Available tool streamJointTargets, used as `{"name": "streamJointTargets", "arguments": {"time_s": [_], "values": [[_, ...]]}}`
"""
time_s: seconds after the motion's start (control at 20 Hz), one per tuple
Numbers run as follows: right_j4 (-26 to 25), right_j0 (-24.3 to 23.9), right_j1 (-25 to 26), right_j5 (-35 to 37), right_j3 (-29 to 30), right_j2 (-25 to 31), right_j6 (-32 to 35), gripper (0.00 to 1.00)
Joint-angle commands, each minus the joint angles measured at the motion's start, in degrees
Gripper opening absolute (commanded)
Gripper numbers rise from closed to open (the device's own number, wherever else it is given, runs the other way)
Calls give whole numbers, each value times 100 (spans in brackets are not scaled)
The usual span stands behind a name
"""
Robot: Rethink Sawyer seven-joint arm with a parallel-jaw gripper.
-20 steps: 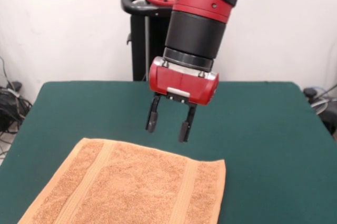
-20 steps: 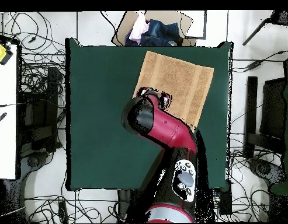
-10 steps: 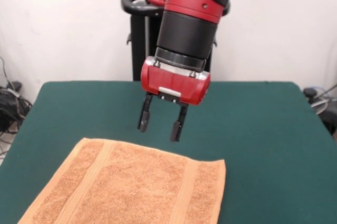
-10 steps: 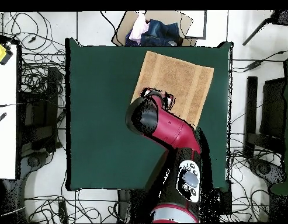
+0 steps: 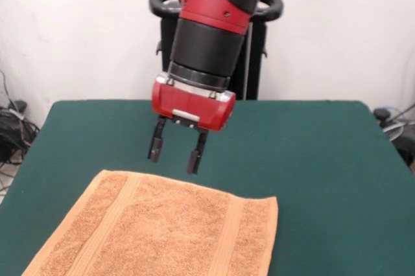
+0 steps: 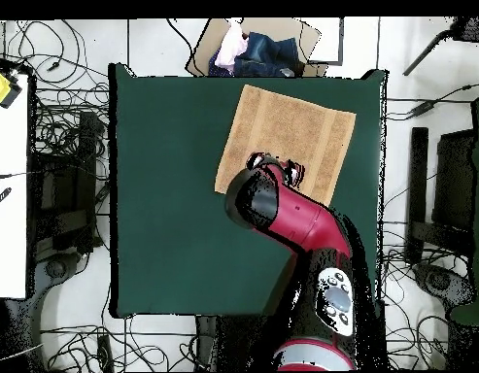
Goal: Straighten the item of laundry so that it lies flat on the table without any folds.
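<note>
The orange-tan towel, the item of laundry [image 5: 162, 230], lies spread flat on the dark green table [image 5: 324, 179] at the near left of the front view, its woven bands running lengthwise. In the overhead view the laundry [image 6: 291, 131] sits near the table's [image 6: 165, 194] top edge, right of centre. My gripper [image 5: 174, 154] hangs open a little above the towel's far edge, with nothing between its fingers. Seen from overhead, the red arm covers the gripper and the towel's lower edge.
A cardboard box with clothes [image 6: 255, 49] stands just beyond the table's top edge in the overhead view. Cables cover the floor all around. A black stand [image 5: 194, 36] rises behind the table in the front view.
The gripper has moved left in the front view and stayed at about the same height, staying open. In the overhead view the arm has swung right. The towel has not moved.
</note>
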Motion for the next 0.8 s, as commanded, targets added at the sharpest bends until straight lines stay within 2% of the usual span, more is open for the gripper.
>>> {"name": "streamJointTargets", "arguments": {"time_s": [0.05,0.3,0.8], "values": [[-581,-392,265,-330,361,854,703,100],[-892,-657,358,-247,176,1038,572,100],[-1277,-845,374,-156,28,1173,642,100]]}}
